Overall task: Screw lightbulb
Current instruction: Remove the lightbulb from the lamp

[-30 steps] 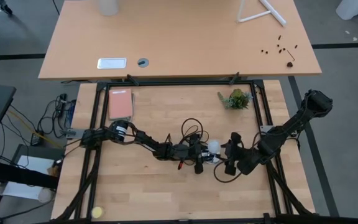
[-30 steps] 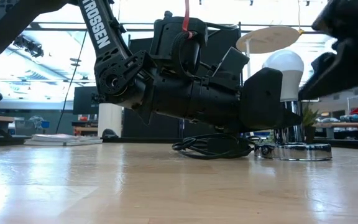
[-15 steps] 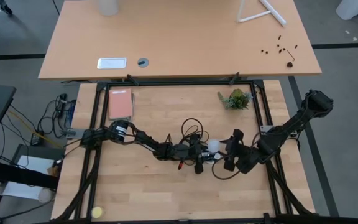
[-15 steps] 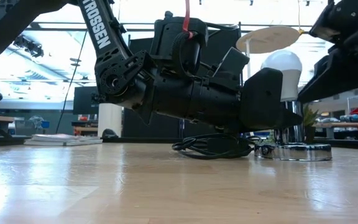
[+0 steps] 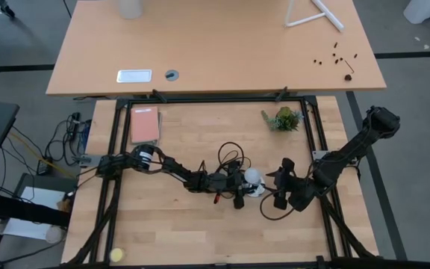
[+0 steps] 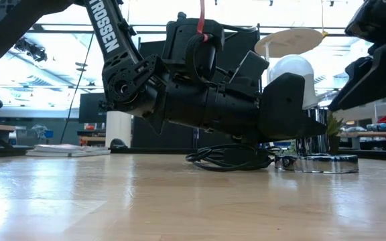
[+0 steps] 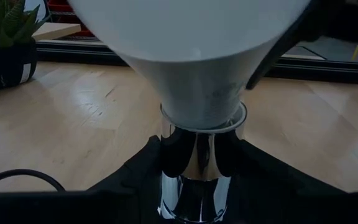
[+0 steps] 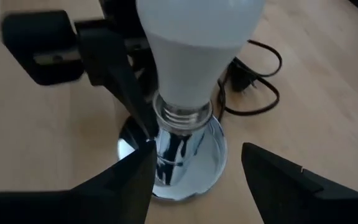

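Observation:
The white lightbulb [image 8: 197, 50] stands in a chrome socket [image 8: 182, 146] on a round silvery disc [image 6: 324, 163] at the table's middle. The bulb leans a little, and its screw threads [image 8: 182, 113] show above the socket's rim. My left gripper [image 5: 239, 190] lies low and nearly level, coming from the table's left, and is shut on the socket below the bulb. My right gripper [image 8: 197, 155] is open on the bulb's right side [image 5: 279, 188]. It slants downward, its fingers short of the bulb, touching nothing. My left gripper pinches the socket's upright chrome stem [image 7: 194, 171] between its two fingers [image 7: 135, 177], just under the bulb's neck. The fingers come in about level from the table's left and lie across the stem. The socket stands on its disc on the table.
The socket's black cord [image 5: 230, 154] loops on the table behind the left gripper. A small potted plant [image 5: 284, 118] stands far right and a pink book [image 5: 145, 125] far left. A yellow ball [image 5: 116, 255] lies at the near left corner. Black frame rails [image 5: 114, 149] edge the table.
My right gripper has shifted slightly and now stands a bit farther from the bulb, toward the table's right. The bulb's top has tipped a little toward the left arm. The socket and my left gripper stay where they were.

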Motion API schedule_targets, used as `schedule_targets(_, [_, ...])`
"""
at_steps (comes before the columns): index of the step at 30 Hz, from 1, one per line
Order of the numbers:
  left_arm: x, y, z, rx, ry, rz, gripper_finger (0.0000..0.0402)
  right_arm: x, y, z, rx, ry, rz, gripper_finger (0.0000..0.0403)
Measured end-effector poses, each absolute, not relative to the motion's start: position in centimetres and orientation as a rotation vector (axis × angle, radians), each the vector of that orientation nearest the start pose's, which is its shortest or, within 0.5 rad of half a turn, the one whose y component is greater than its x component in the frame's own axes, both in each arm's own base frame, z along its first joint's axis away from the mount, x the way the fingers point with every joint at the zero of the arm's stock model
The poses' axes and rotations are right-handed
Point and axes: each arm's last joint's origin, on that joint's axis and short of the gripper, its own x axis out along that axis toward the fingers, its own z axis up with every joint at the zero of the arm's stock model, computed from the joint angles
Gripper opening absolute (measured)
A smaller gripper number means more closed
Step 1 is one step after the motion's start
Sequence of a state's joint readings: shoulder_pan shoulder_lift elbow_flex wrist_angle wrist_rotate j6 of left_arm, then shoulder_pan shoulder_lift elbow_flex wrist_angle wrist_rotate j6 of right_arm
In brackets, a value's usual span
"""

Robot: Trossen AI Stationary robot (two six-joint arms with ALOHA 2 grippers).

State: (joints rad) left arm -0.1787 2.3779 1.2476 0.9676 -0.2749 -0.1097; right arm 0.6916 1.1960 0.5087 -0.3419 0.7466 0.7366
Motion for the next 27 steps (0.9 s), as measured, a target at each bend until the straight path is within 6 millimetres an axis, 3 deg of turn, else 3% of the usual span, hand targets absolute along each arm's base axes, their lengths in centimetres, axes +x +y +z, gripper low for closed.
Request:
schedule_targets(12, [45.6,-7.5,7.3,-0.034,0.205,0.096,0.0291,16.5,11.1,16.6,0.032,0.673,-0.319,0.0244])
schedule_targets(27, [45.7,-7.5,8.0,0.010,0.174,0.100,0.0298,16.4,11.0,16.5,0.036,0.679,-0.332,0.0244])
